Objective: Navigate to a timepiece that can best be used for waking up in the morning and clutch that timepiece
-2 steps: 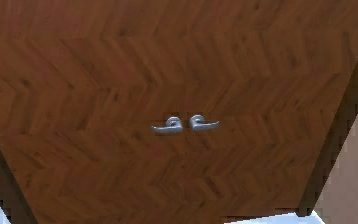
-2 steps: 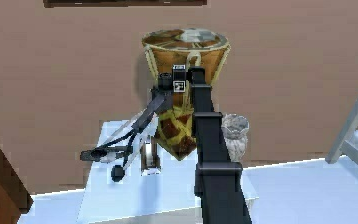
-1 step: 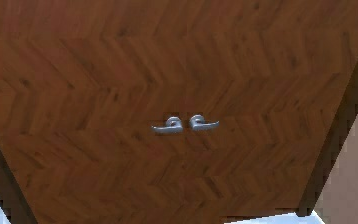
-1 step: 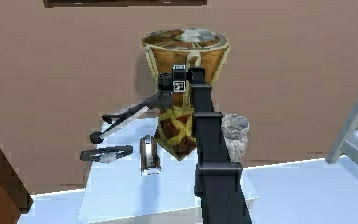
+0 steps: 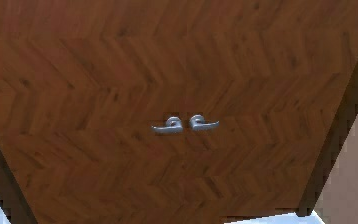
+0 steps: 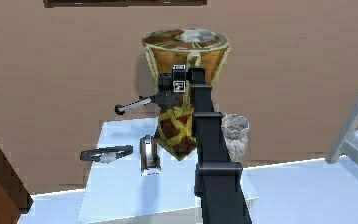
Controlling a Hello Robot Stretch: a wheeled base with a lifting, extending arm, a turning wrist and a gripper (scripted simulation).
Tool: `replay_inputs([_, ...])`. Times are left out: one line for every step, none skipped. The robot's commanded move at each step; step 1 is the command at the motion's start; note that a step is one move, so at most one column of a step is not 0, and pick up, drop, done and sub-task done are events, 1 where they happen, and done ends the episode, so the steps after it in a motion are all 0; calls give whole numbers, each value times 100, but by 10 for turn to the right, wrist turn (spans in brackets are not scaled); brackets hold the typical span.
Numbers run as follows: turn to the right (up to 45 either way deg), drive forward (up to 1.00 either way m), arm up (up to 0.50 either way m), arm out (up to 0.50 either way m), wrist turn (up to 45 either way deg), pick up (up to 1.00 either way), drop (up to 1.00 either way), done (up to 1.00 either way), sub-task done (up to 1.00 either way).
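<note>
Your gripper [image 6: 121, 108] hangs with nothing in it before the wall, left of the brown-and-yellow patterned hourglass vase [image 6: 177, 45]. You cannot tell its finger spread. It is likely raised to clear the pale table [image 6: 117, 195], where the small round silver clock [image 6: 149, 155] stands nearer, right of a dark strap watch [image 6: 105, 154].

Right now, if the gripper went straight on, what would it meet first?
Likely the wooden door: the gripper points leftward in the arm side view, above the pale blue table; the way to it looks free, depth unclear.
</note>
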Motion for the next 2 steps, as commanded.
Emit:
replay_inputs([0, 0, 0, 0, 90, 0, 0, 0, 0])
replay_inputs([0, 0, -30, 0, 0, 0, 0, 0, 0])
